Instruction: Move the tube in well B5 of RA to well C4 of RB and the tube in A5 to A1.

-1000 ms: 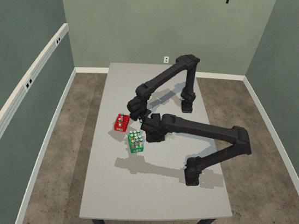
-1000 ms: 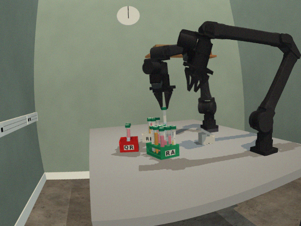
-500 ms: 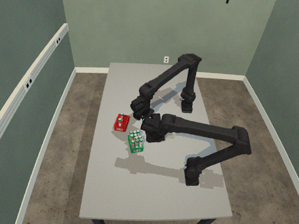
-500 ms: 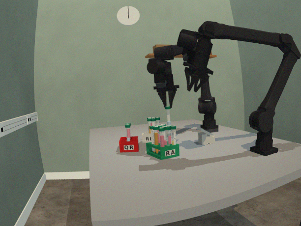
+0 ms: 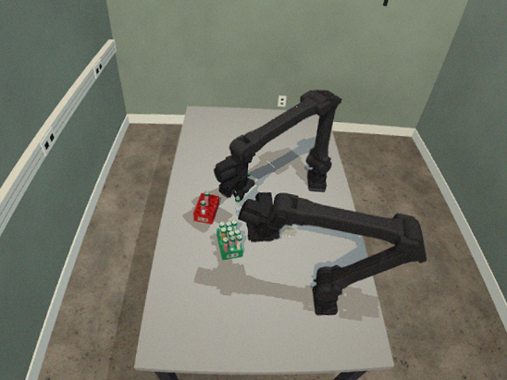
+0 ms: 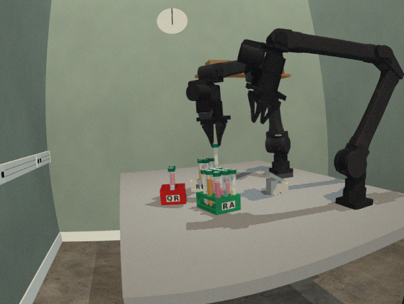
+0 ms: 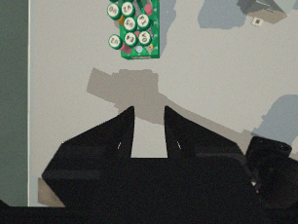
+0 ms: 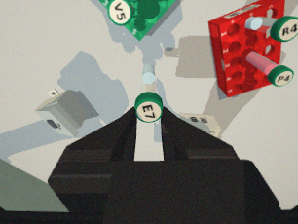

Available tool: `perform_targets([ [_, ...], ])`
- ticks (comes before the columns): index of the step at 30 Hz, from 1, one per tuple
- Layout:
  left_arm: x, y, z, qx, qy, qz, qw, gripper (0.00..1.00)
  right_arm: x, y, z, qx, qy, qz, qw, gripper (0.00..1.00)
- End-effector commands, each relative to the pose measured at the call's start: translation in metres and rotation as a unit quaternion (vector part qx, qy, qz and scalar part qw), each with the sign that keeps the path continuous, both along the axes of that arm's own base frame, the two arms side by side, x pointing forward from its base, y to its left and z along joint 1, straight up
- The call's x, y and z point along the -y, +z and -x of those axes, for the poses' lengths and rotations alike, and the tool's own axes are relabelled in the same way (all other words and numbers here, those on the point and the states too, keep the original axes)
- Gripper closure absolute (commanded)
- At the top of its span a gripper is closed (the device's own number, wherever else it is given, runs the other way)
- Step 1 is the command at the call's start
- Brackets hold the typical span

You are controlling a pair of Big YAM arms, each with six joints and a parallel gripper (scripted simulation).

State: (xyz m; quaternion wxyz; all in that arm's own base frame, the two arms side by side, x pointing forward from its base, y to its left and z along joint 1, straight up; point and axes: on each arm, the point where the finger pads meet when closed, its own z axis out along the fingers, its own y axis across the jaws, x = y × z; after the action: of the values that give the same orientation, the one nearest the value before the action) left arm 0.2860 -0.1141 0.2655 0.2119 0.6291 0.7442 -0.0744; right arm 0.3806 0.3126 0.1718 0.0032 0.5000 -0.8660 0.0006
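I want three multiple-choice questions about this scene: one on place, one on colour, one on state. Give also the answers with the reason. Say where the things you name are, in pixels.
1. Where is tube E7 (image 5: 238,199) (image 6: 215,156) (image 8: 148,108)?
A) lying on the table
B) between the right gripper's (image 5: 237,195) (image 6: 216,145) (image 8: 149,110) fingers
C) in the green rack

2. What colour is the rack marked QR (image 5: 204,219) (image 6: 173,191) (image 8: 222,63)?
A) red
B) white
C) green

3. How is the left gripper (image 5: 263,233) (image 6: 258,122) (image 7: 149,111)?
A) shut on a tube
B) fully closed, empty
C) partly open, empty

1 B: its cap sits at the fingertips.
2 A: the labelled block is red.
3 C: its fingers stand apart with only a gap between.
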Motion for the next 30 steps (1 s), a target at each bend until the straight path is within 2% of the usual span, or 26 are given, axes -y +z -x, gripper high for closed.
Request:
perform_targets([
  [1,0.001,0.016,-0.007,0.018,0.000,0.004,1.000,0.70,0.011,0.019,-0.015,0.022,0.005,-0.017,1.000,1.00],
  [14,0.001,0.016,-0.007,0.018,0.000,0.004,1.000,0.70,0.032,0.026,-0.050,0.032,0.005,-0.021,0.999,1.00],
  [18,0.001,0.016,-0.007,0.018,0.000,0.004,1.000,0.70,0.042,0.017,-0.060,0.024,0.005,-0.016,1.000,1.00],
  [24,0.001,0.016,-0.007,0.018,0.000,0.004,1.000,0.70,0.054,0.017,-0.068,0.023,0.005,-0.014,1.000,1.00],
  [25,0.001,0.016,-0.007,0.018,0.000,0.004,1.000,0.70,0.055,0.017,-0.068,0.022,-0.022,-0.014,0.999,1.00],
  [27,0.001,0.016,-0.007,0.018,0.000,0.004,1.000,0.70,0.055,0.017,-0.068,0.022,-0.022,-0.014,0.999,1.00],
  [28,0.001,0.016,-0.007,0.018,0.000,0.004,1.000,0.70,0.045,0.017,-0.062,0.022,-0.028,-0.015,0.999,1.00],
  [30,0.001,0.016,-0.007,0.018,0.000,0.004,1.000,0.70,0.044,0.017,-0.062,0.022,-0.061,-0.016,0.998,1.00],
])
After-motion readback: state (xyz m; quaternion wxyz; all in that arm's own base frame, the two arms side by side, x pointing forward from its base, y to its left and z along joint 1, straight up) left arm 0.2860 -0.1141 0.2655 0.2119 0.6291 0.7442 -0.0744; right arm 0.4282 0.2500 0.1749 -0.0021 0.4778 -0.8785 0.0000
